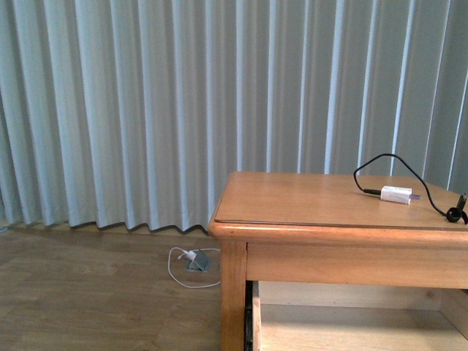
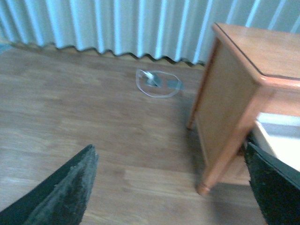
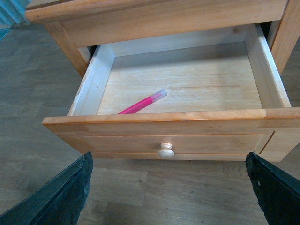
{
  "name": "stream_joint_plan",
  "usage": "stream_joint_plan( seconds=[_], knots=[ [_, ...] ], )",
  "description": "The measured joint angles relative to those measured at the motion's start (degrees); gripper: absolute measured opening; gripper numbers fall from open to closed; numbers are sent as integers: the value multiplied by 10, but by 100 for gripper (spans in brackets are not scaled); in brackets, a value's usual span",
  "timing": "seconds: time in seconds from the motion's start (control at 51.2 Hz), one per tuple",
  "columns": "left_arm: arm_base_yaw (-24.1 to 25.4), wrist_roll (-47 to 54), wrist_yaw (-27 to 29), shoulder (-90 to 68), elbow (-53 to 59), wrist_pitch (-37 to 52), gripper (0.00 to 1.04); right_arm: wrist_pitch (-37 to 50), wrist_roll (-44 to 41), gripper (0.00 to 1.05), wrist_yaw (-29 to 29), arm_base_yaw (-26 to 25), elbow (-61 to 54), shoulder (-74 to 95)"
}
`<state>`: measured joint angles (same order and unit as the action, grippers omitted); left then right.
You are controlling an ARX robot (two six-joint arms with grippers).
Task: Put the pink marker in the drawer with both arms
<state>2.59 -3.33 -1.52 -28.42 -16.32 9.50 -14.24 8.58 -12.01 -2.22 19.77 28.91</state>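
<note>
The pink marker [image 3: 141,103] lies flat on the pale floor of the open drawer [image 3: 154,123], near its front left, with its pale end pointing toward the back. The drawer's round pale knob [image 3: 166,150] faces my right gripper [image 3: 171,197], which is open and empty, back from the drawer front and over the floor. My left gripper [image 2: 171,187] is open and empty, over the wooden floor beside the table's leg [image 2: 225,150]. In the front view only the drawer's pale inside [image 1: 351,325] shows under the table top. Neither arm shows there.
A white charger block [image 1: 395,194] with a black cable [image 1: 431,201] lies on the wooden table top [image 1: 307,197]. A grey floor socket with a white cable [image 1: 194,261] lies on the wooden floor by the curtain [image 1: 146,110]; it also shows in the left wrist view [image 2: 157,82].
</note>
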Motion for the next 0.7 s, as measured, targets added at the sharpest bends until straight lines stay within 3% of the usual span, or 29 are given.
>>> stream_joint_plan(
  seconds=[0.117, 0.488, 0.703],
  knots=[
    [-24, 18, 12, 28, 38, 36, 70, 0, 0, 96, 0, 0, 0, 0],
    [-25, 28, 15, 92, 101, 36, 5, 0, 0, 96, 1, 0, 0, 0],
    [-25, 30, 15, 127, 123, 22, 4, 0, 0, 96, 1, 0, 0, 0]
  ],
)
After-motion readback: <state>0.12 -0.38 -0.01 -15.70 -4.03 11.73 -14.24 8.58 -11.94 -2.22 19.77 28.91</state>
